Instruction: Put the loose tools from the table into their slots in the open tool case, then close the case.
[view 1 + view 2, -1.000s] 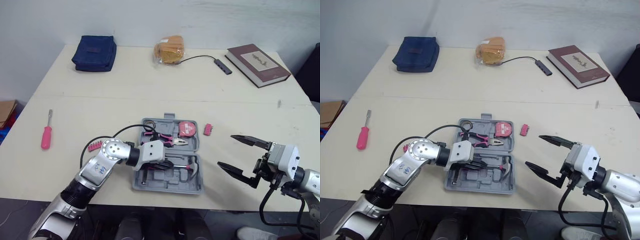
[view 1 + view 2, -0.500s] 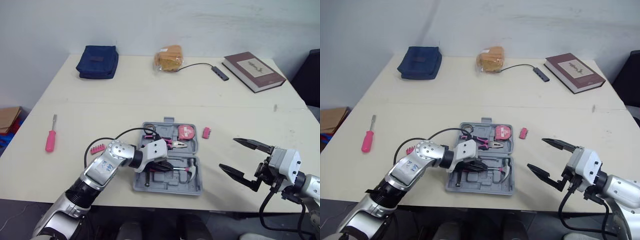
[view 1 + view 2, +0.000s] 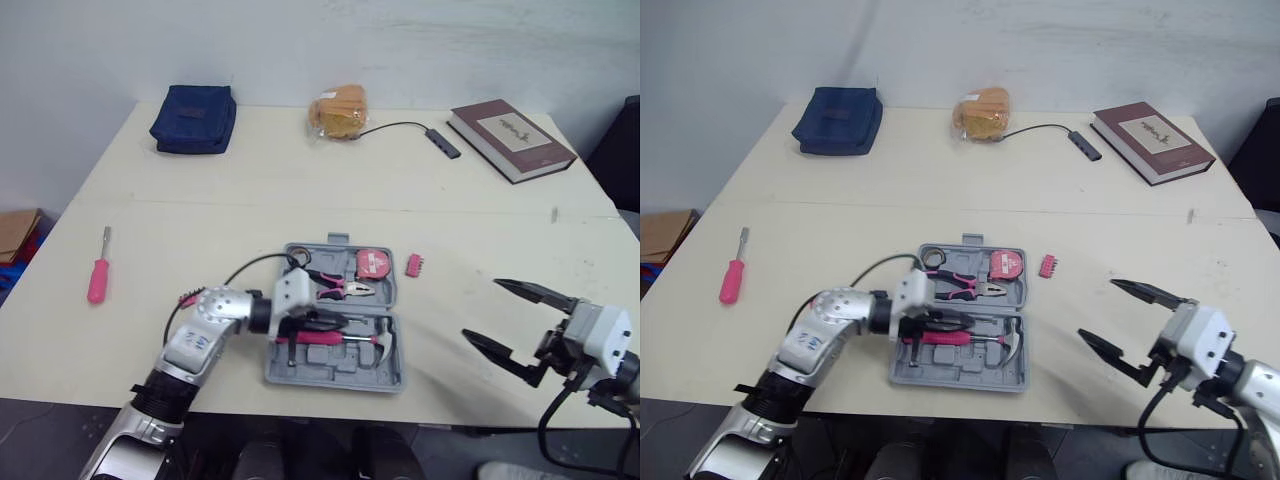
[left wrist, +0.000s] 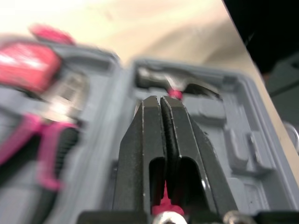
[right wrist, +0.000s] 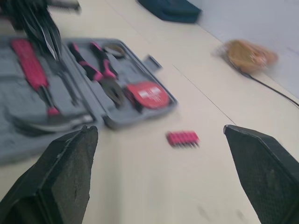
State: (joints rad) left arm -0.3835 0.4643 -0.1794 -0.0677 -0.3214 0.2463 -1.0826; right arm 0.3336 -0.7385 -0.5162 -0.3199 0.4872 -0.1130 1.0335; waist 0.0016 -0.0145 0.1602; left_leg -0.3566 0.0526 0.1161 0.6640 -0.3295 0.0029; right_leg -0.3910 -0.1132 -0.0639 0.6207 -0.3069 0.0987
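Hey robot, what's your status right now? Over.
Left gripper shut, down in the open case by the hammer. Right gripper open, right of case. Screwdriver and bit strip loose on table.

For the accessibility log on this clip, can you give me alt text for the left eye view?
The robot's left tool is over the open grey tool case at the front of the table, by a pink-handled hammer lying in it. The open right tool hangs over the table to the case's right. A pink screwdriver lies loose far left.
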